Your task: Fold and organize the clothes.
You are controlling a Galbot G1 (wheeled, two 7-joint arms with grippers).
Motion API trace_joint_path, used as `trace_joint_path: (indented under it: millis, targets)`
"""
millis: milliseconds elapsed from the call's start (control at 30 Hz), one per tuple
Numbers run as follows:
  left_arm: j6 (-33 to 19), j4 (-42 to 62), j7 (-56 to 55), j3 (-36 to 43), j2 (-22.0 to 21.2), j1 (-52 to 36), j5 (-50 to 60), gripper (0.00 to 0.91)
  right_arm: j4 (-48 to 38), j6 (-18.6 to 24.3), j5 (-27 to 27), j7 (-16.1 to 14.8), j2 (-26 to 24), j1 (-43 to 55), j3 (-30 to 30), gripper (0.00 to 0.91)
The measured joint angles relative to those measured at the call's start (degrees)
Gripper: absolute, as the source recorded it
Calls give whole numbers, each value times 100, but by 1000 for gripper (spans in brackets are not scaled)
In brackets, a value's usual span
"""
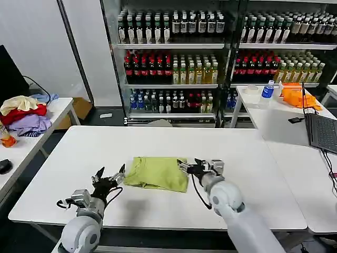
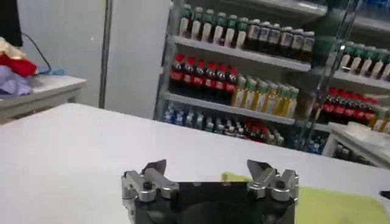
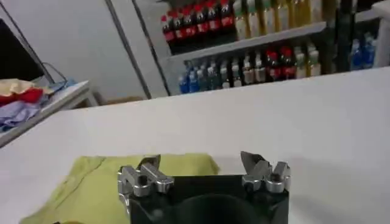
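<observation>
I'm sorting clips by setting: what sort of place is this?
Probably a lab or test room dressed like a shop: glass-fronted shelves of drink bottles along the back, plain white tables, and a laptop beside the work area where a folded T-shirt lies.

Head cam: high, angled down over table (image 1: 158, 142). Wrist cams: low, close behind fingers, facing shelves (image 2: 244, 55). Shared: T-shirt (image 1: 157, 173).

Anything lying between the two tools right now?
Only the folded T-shirt, in the head view: left tool open at one end, right tool open at the other.
</observation>
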Motion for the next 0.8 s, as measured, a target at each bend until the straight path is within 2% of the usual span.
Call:
trace_joint_path:
  millis: [33,467,800]
  targets:
    - [0,-1,5,-14,13,18,4,907,-89,-1,15,14,41,48,-29,0]
    - [29,-4,30,-111,91,172,83,907,-852,32,204,178,264,434,-239,0]
    - [36,-7,30,-142,97,254,101,907,-1194,-19,248,89,103,680,-224,0]
